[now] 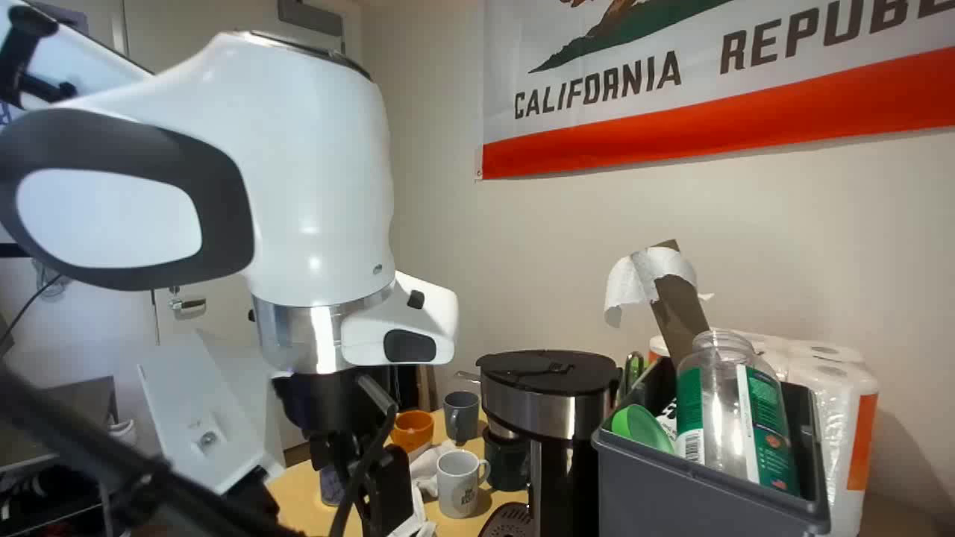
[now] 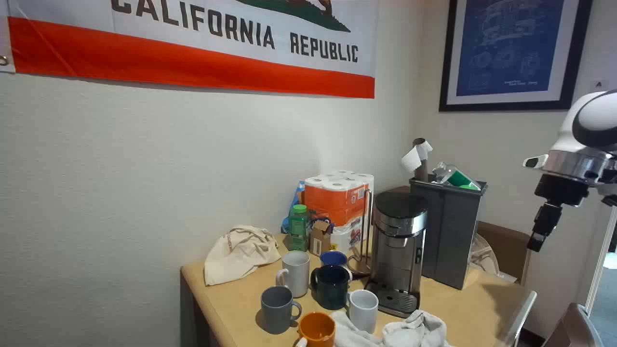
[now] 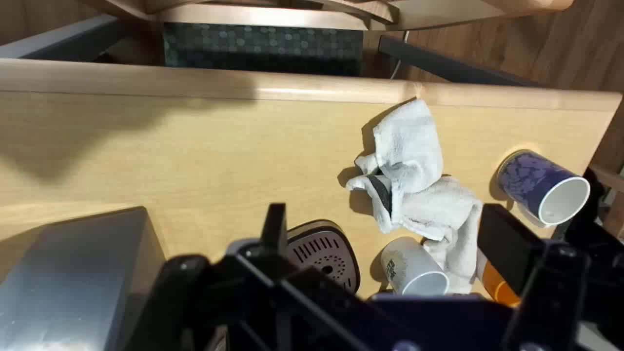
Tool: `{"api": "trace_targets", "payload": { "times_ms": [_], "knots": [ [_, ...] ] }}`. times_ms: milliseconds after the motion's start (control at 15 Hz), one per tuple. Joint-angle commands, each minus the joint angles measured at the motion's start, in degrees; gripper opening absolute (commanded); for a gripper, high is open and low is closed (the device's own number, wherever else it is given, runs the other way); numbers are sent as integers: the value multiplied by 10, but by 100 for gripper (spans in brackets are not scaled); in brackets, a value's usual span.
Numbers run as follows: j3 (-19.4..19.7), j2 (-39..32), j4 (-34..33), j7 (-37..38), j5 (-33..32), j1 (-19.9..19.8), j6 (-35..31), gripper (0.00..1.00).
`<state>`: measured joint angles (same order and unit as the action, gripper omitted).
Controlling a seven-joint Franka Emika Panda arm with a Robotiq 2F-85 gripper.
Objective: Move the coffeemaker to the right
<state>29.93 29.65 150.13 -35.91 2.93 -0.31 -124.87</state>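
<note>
The coffeemaker stands upright on the table, a black and silver cylinder with a black lid. It also shows in an exterior view, where the grey bin hides part of it. In the wrist view only its slotted drip tray shows clearly, and the gripper hides the rest. My gripper is open, its black fingers wide apart with nothing between them. It hangs above the table, apart from the coffeemaker, off to the right in an exterior view. In an exterior view its fingertips are not clear.
A dark grey bin of packaging stands beside the coffeemaker. A white mug, dark mug, orange mug and other mugs stand nearby. A white towel lies in front. Paper rolls stand behind.
</note>
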Motion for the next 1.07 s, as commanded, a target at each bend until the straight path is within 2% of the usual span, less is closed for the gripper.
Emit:
{"api": "trace_targets", "payload": {
  "times_ms": [0,200,533,867,1000],
  "knots": [
    [-26,-7,-1,-14,18,-27,2,100],
    [-40,-4,7,5,25,-32,-12,100],
    [-99,11,32,97,59,-44,-59,100],
    [-167,2,82,246,79,-44,-199,100],
    [-184,-4,99,288,93,-31,-248,100]
  ]
}}
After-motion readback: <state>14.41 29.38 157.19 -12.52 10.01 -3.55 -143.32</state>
